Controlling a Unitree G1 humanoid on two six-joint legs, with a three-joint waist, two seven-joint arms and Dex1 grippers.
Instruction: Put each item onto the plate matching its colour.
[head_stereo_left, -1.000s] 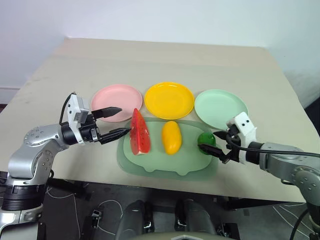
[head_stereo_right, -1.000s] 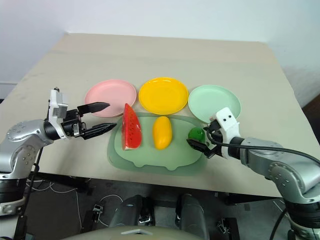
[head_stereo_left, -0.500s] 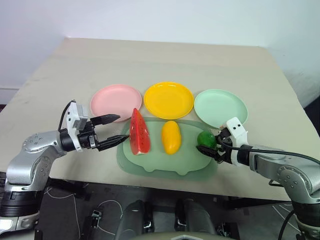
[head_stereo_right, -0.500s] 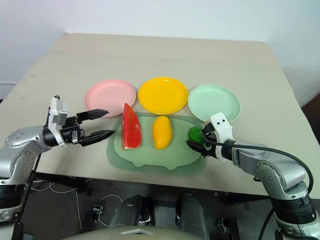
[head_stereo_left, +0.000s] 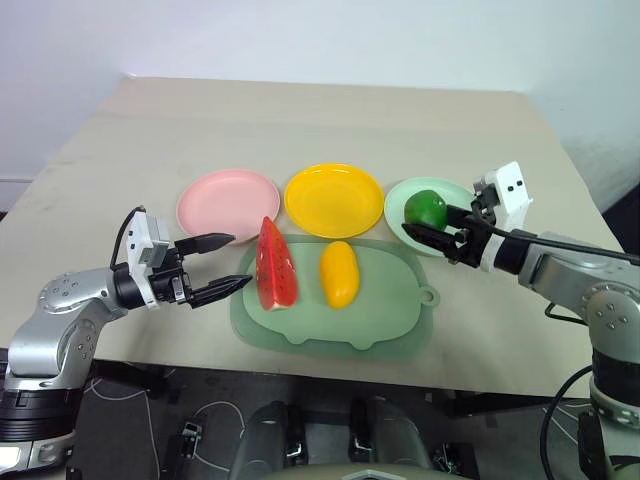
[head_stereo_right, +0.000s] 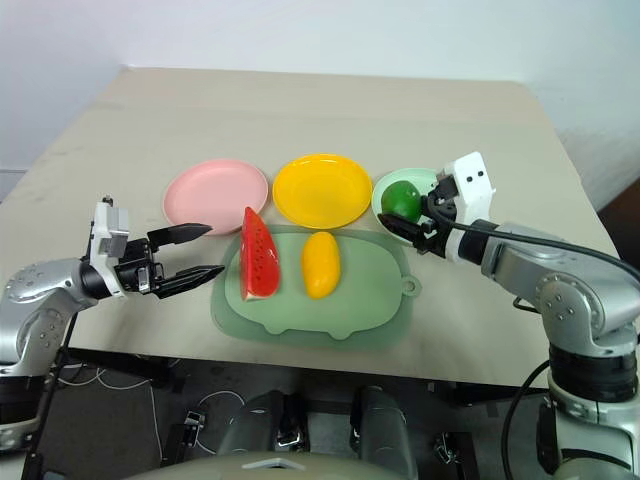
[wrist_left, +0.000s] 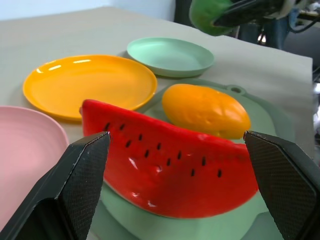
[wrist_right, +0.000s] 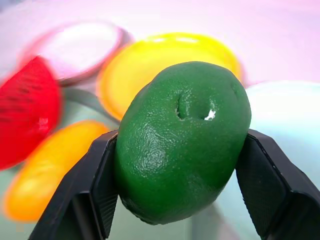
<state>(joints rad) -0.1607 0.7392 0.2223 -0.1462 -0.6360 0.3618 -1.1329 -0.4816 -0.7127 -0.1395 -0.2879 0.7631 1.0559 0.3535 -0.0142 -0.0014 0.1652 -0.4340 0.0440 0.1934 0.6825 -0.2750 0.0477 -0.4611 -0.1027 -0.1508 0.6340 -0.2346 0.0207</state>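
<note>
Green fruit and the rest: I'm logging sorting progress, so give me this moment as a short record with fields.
green fruit: clamped in the right tool, held above the mint green plate, not set down
watermelon wedge: on the pale green mat, beside the mango
mango: lying on the mat, untouched
pink plate: nothing on it
yellow plate: nothing on it
left tool: open, level, facing the watermelon wedge from the side, not touching it
items placed so far: none
</note>
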